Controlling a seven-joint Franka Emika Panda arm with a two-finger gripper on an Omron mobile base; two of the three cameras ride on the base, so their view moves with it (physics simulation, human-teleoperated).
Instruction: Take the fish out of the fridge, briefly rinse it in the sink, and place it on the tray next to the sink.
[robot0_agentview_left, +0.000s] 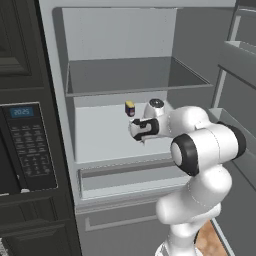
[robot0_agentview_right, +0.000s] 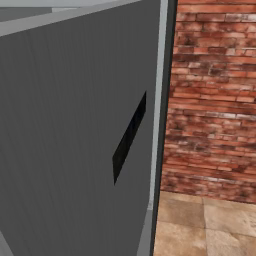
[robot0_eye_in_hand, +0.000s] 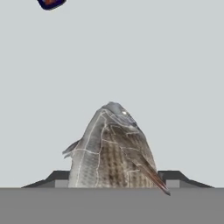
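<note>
The fridge (robot0_agentview_left: 120, 80) stands open and my arm reaches in over its middle shelf. In the left base view my gripper (robot0_agentview_left: 141, 131) points down at the pale shelf, and the hand covers the fish. In the hand view the silvery-grey fish (robot0_eye_in_hand: 111, 144) lies on the shelf, straight between my gripper (robot0_eye_in_hand: 113, 180) fingers. One dark fingertip (robot0_eye_in_hand: 57, 177) stands on each side of it, close to its flanks. Their inner edges are hidden behind the fish, so I cannot tell whether they touch it. The sink and the tray are out of view.
A small yellow-and-purple can (robot0_agentview_left: 130, 108) stands on the same shelf just behind my hand, seen at the top edge as the can (robot0_eye_in_hand: 51, 3). Below the shelf is a wide drawer (robot0_agentview_left: 125, 177). A black microwave (robot0_agentview_left: 27, 145) sits left. The fridge door (robot0_agentview_right: 75, 125) stands close on the right, before a brick wall (robot0_agentview_right: 215, 100).
</note>
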